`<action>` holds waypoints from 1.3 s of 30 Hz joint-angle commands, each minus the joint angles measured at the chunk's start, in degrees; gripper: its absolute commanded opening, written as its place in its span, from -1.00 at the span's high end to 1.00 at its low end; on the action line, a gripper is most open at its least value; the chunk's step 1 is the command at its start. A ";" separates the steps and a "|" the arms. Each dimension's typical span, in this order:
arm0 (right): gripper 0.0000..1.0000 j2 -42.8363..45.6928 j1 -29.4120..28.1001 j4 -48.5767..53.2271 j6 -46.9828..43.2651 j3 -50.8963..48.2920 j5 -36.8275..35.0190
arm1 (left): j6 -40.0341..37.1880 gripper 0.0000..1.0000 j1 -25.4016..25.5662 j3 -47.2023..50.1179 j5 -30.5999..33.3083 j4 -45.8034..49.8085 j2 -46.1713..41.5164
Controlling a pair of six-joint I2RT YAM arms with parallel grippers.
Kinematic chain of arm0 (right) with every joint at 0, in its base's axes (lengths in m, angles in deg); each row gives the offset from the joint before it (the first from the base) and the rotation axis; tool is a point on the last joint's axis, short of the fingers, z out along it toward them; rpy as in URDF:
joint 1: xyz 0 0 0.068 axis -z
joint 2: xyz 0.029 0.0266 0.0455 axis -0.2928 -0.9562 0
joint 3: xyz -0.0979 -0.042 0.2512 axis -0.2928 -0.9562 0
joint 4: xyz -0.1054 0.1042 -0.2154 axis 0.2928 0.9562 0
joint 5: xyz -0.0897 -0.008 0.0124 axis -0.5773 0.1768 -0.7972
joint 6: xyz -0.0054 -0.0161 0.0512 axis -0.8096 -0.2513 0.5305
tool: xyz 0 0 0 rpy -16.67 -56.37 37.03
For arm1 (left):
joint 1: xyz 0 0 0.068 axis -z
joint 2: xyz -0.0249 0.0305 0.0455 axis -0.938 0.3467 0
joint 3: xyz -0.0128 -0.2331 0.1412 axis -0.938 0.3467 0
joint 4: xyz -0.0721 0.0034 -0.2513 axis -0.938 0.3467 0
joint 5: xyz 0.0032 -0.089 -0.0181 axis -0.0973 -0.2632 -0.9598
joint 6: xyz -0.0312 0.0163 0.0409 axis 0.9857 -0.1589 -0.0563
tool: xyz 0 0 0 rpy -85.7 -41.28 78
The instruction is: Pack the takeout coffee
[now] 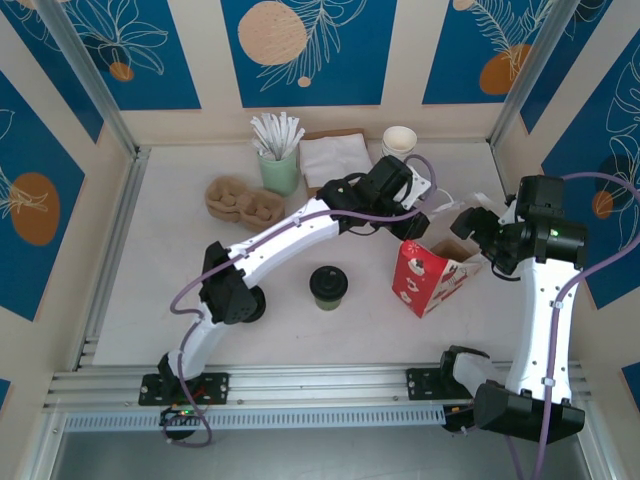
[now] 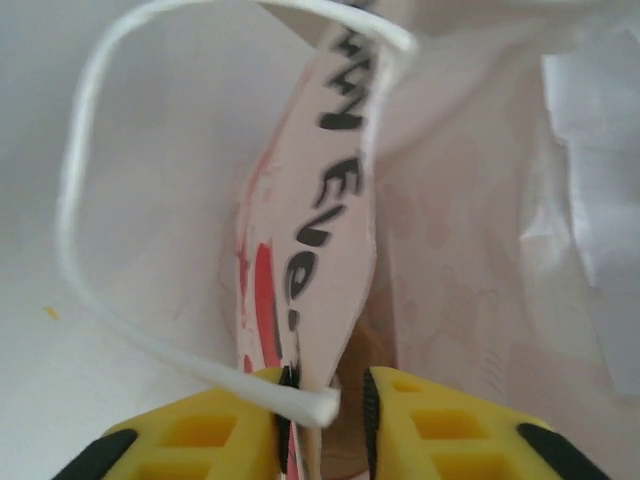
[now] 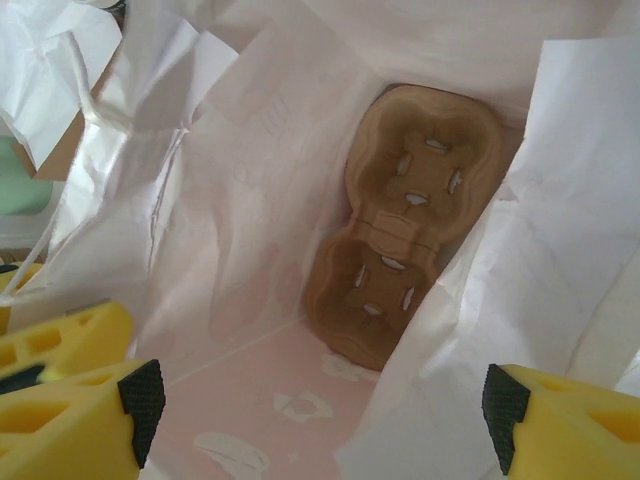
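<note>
The coffee cup [image 1: 328, 287], olive paper under a round black lid, stands upright at the middle of the bench [image 1: 150, 290], left of the red-and-white paper bag [image 1: 428, 278]. The left gripper [image 2: 325, 412] closely straddles the bag's thin rim; I cannot tell whether it is pinched. The right gripper [image 3: 320, 410] gapes wide over the bag's mouth, and a moulded brown pulp tray [image 3: 400, 230] lies inside.

White shells and black joints are seen on the left arm [image 1: 290, 235] and right arm [image 1: 545, 300]; purple cables [image 1: 174, 300] are looped behind each. The left tool [image 2: 322, 400] and right tool [image 3: 315, 405] are fitted with yellow fingers [image 2: 200, 440], edged in black.
</note>
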 commanded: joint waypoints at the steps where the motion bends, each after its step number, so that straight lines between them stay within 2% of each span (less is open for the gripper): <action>1: -0.71 0.48 -0.38 1.68 0.69 1.83 1.96 | 1.80 0.62 0.23 2.57 6.81 -2.79 -3.48; 9: -0.72 0.57 -0.46 2.54 0.69 2.06 3.71 | 4.57 0.85 0.02 8.83 15.57 -5.37 -7.89; 16: -0.73 0.83 -0.55 3.17 0.29 1.58 2.99 | 4.54 0.90 -0.11 13.05 20.00 -6.90 -11.33; 33: -0.82 2.50 1.66 4.58 -0.94 1.93 1.93 | 6.23 0.92 -2.89 19.73 23.37 -7.13 -15.15; 39: -0.85 2.99 4.26 2.81 -0.28 1.49 7.98 | 5.99 0.93 -3.56 21.21 24.15 -7.56 -16.16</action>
